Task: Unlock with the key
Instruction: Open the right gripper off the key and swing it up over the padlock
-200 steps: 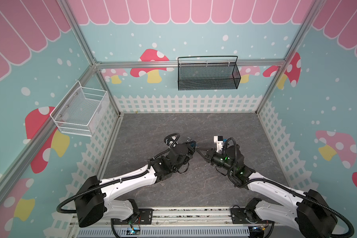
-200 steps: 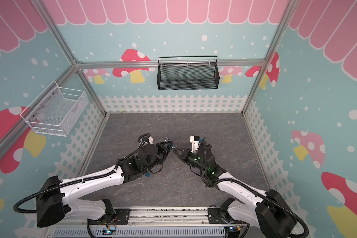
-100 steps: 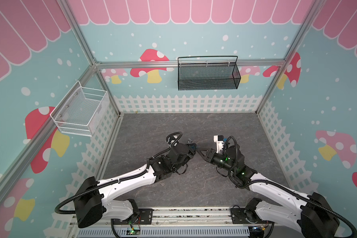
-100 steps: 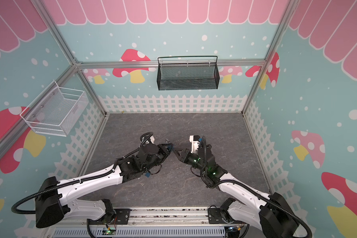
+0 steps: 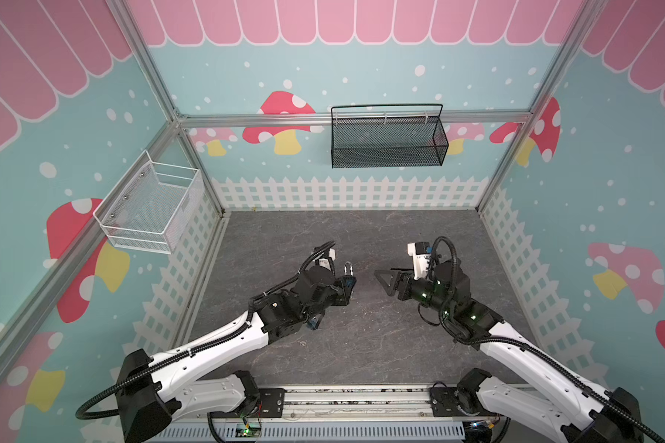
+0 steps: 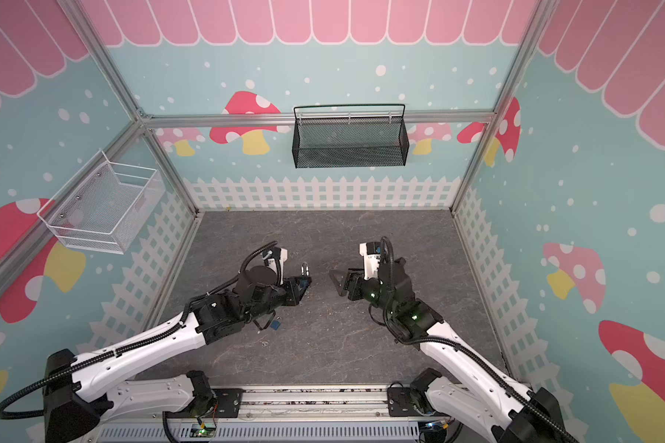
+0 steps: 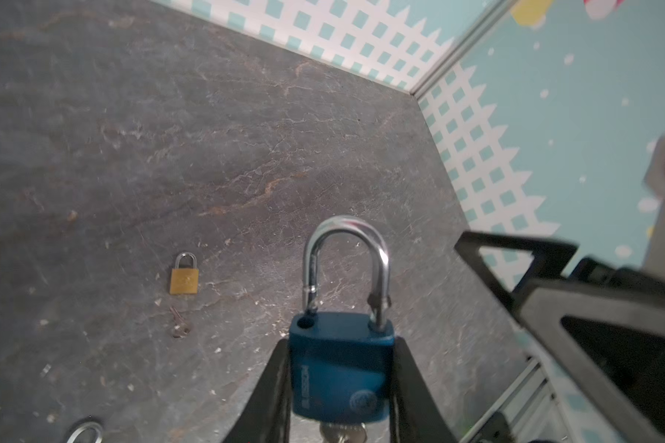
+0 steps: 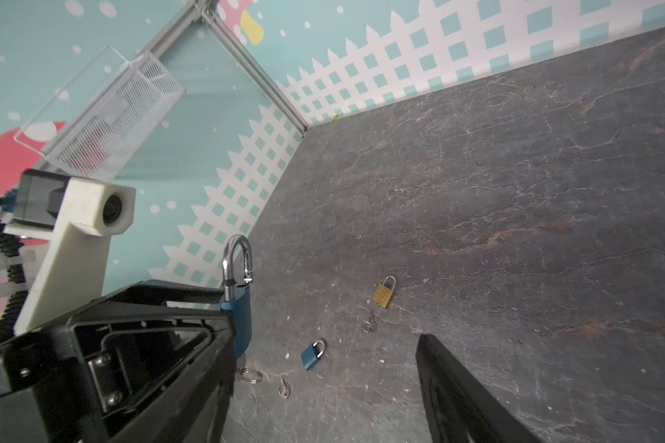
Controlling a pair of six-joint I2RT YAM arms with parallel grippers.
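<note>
Between the narrowed jaws of the left gripper (image 7: 340, 343) sits the clamped blue padlock (image 7: 338, 370), key (image 7: 342, 435) inserted, shackle (image 7: 346, 237) sprung; right gripper (image 5: 384, 283) nearby, wide and empty: unlocking seemingly done, set-down next.

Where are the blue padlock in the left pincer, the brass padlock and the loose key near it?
blue padlock (image 7: 340, 368), left wrist view, on its blue body.
brass padlock (image 7: 184, 281), left wrist view, on its brass body.
loose key (image 7: 178, 324), left wrist view, where shaft meets head.
</note>
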